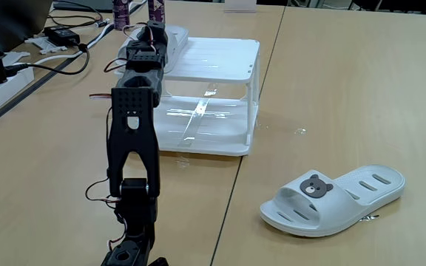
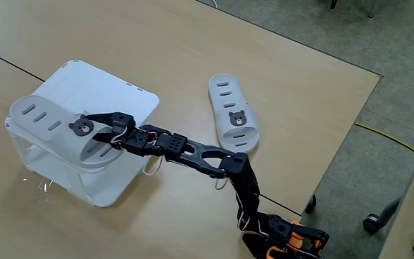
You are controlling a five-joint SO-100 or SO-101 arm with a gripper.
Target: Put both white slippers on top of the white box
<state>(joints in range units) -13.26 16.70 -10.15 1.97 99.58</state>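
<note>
Reaching arm: the black arm (image 1: 133, 140) rises from its base at the near edge of the table (image 1: 346, 89) and stretches away over the white box (image 1: 220, 66); a fixed view from above shows it extended leftward from an orange-and-black base (image 2: 286, 236).
Loose slipper: 1 white slipper (image 1: 336, 198) lies flat on the wood near the front, to the right of the arm and well apart from the box, bear badge up; in the fixed view from above it (image 2: 233, 114) sits right of the box, not touching it.
White box: a 2-tier white stand (image 2: 117, 93) on the table, open at the sides, with a glossy lower shelf.
Placed slipper: the other slipper (image 2: 49, 122) rests on the box top, along the edge nearer the camera in that view, bear badge (image 2: 83, 128) facing up.
Gripper: the gripper (image 2: 98, 135) is at the strap end of that slipper, right by the badge; 1 dark finger lies over the strap, the other at its opening.
Jaws: part open at the strap, though the contact is too small to be sure of.
Far end: dark bottles stand beyond the box; cables and a power strip lie to its left.
</note>
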